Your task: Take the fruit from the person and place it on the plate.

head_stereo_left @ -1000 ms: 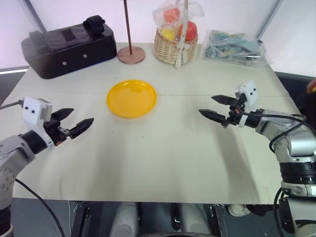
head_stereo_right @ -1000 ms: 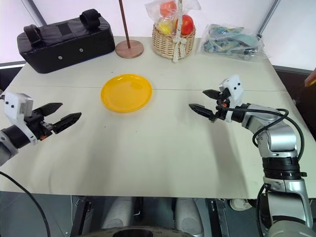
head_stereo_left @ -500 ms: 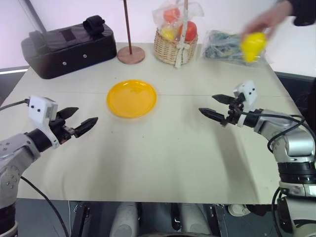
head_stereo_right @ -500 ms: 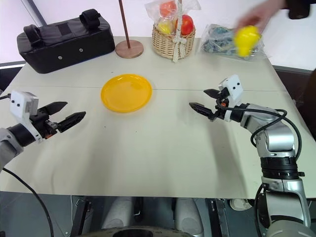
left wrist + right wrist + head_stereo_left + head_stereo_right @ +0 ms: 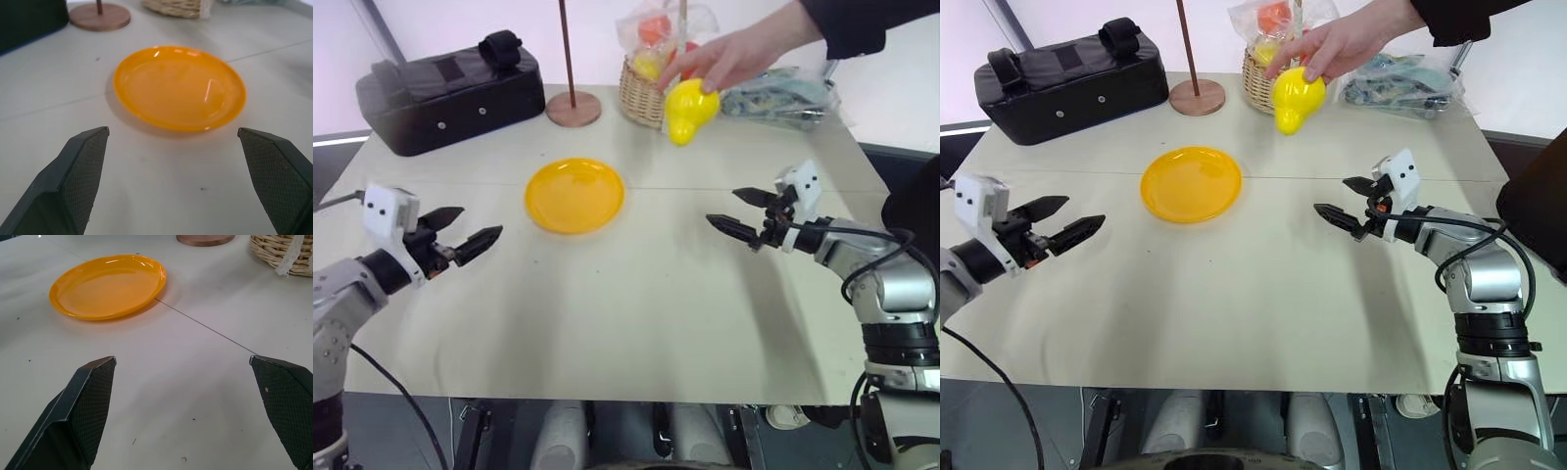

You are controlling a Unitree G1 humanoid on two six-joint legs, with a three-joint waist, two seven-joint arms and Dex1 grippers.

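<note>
Yellow and glossy, the pear-shaped fruit [image 5: 689, 108] hangs in the person's hand [image 5: 736, 57] above the table [image 5: 636, 313], beyond the right gripper [image 5: 740, 211], whose fingers are spread. The left gripper [image 5: 460, 233], fingers also spread, faces the empty orange plate [image 5: 574, 195].

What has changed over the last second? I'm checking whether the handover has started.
The person's hand has come in from the right holding the fruit, carrying it leftward and down to just in front of the basket. The right hand and left hand stay open above the table; the plate stays empty.
</note>
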